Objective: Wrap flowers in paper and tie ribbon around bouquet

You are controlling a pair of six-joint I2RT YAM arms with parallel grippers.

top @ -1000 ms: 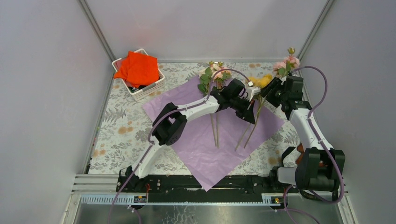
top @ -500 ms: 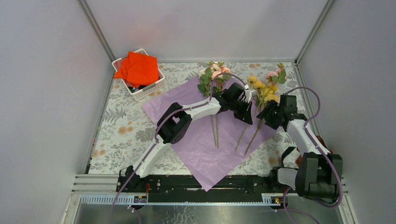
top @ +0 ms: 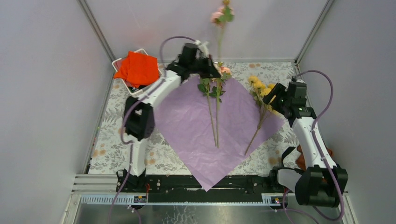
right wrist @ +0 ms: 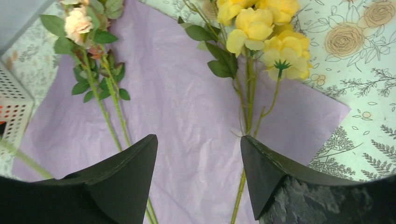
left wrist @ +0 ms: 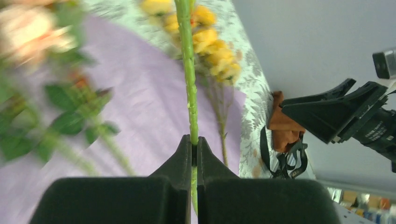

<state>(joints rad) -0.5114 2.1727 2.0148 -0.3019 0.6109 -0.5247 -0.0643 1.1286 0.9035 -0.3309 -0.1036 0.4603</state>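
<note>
**Flowers (top: 213, 100) mostly down on the paper (top: 196, 135), one pink stem (top: 219, 32) held aloft**

The left gripper (top: 204, 65) is high over the far edge of the table, near the white basket (top: 148, 89) that holds an orange-red cloth (top: 137, 67). Its fingers (left wrist: 180, 161) are pinched fully together on the pink stem. The stem stands roughly upright, with its bloom and leaves against the back wall. The left wrist view shows the green stalk clamped with no gap on either side.

The paper lies flat, purple face up, turned like a diamond on the floral tablecloth (top: 116, 126). Its near corner reaches the black rail between the arm bases. Two leafy stems with pink and cream blooms lie side by side down the middle of the sheet, heads toward the far corner. The yellow flowers (top: 259, 86) rest at the sheet's far-right edge, and their stalk slants back across the paper.

The right gripper (right wrist: 197, 140) hovers just above the yellow blooms. Its jaws are spread wide with nothing between them.

A brown bundle with black straps (left wrist: 280, 161) lies at the table's right edge.
</note>
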